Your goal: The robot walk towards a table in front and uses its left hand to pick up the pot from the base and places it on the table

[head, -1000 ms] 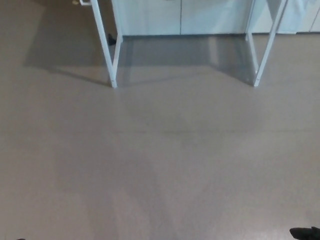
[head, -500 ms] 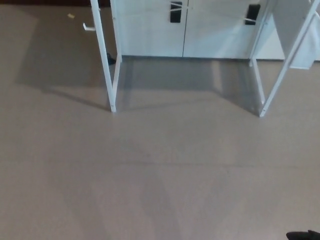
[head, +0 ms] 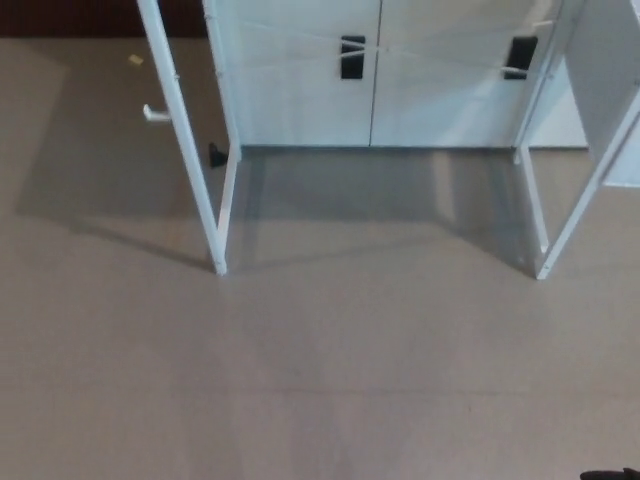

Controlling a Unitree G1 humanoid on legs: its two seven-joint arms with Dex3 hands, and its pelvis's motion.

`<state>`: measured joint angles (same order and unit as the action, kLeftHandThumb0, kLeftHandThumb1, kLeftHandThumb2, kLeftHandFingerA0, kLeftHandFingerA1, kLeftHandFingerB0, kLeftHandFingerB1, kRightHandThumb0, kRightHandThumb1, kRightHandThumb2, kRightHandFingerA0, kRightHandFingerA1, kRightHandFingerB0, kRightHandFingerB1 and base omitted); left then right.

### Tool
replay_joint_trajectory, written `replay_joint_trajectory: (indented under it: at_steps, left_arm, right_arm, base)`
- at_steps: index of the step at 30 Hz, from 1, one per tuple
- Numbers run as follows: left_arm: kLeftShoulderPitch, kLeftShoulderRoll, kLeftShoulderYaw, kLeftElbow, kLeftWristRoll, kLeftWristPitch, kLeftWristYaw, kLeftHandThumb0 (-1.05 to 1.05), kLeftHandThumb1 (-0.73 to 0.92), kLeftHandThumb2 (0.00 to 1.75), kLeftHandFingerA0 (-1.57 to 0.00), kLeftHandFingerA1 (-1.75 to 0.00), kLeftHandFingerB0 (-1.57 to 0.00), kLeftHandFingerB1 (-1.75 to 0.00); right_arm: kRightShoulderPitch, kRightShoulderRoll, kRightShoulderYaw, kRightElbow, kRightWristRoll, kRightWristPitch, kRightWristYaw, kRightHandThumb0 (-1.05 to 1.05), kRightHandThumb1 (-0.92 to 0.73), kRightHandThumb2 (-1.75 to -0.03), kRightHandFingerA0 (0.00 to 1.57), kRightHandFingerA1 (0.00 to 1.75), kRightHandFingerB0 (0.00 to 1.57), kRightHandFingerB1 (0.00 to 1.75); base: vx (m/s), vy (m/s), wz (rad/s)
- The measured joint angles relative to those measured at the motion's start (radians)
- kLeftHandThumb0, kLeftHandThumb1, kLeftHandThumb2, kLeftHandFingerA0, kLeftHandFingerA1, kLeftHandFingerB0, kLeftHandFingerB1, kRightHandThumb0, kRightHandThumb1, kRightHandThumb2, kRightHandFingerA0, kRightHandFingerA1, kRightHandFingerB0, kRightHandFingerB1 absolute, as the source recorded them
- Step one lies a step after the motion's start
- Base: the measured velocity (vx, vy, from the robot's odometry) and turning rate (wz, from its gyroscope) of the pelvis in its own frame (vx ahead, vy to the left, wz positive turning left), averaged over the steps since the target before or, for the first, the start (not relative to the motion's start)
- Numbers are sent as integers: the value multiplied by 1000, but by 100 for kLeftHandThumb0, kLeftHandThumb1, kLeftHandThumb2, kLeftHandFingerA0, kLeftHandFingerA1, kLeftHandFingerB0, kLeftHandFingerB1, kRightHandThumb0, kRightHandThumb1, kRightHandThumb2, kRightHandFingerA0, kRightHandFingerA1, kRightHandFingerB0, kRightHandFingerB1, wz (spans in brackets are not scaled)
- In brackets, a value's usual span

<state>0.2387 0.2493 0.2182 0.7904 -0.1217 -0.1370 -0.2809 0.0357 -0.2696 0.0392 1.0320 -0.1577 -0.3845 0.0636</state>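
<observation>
Only the lower part of the white table (head: 189, 160) shows, its legs planted across the upper half of the frame with a white cabinet (head: 300, 90) behind them, because the camera looks down at the bare floor (head: 330, 360) on the approach. The pot and its base are out of sight, presumably on the tabletop above the top edge. The left hand is not in view. A dark sliver (head: 612, 474) at the lower right corner may be the right hand; whether it is open or closed I cannot tell.
</observation>
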Motion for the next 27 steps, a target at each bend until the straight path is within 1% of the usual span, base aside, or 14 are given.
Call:
replay_joint_trajectory:
  at_steps: [4, 5, 11, 15, 20, 27]
  left_arm:
    - [-11, 10, 0, -1, 0, -8, 3, -9, 44, 89, -32, -57, -18, -50]
    - [-12, 12, 1, -1, 0, -9, 3, -12, 43, 89, -34, -57, -19, -50]
    - [-9, 17, -7, 2, 3, -17, 7, -10, 44, 90, -33, -57, -18, -49]
    - [-7, 17, -4, 5, 1, -17, 6, -11, 46, 91, -33, -57, -18, -50]
    - [-22, 11, -4, 5, -1, -19, 3, -11, 47, 92, -35, -58, -19, -50]
    - [-17, 10, 3, 14, -4, -20, -1, -10, 46, 91, -34, -57, -19, -50]
  right_arm:
    - [-12, 9, 2, 4, 0, -4, 1, -31, -56, -56, 60, 52, 38, 42]
    - [-12, 9, 2, 5, 1, -4, 1, -31, -56, -57, 60, 52, 39, 42]
    - [-10, 9, 6, 2, -1, -4, 1, -32, -56, -57, 60, 52, 40, 42]
    - [-10, 9, 14, -2, -3, -3, 0, -29, -56, -56, 59, 53, 40, 44]
    - [-18, -4, 14, -9, -2, 0, 0, -30, -57, -57, 58, 53, 39, 43]
    - [-19, -4, 18, -10, -2, 13, 1, -30, -56, -56, 59, 54, 38, 43]
  base:
    - [357, 245, 2]
    - [246, 153, 3]
    - [246, 64, 8]
    - [214, -96, 7]
    - [217, -323, 2]
    - [273, 41, -14]
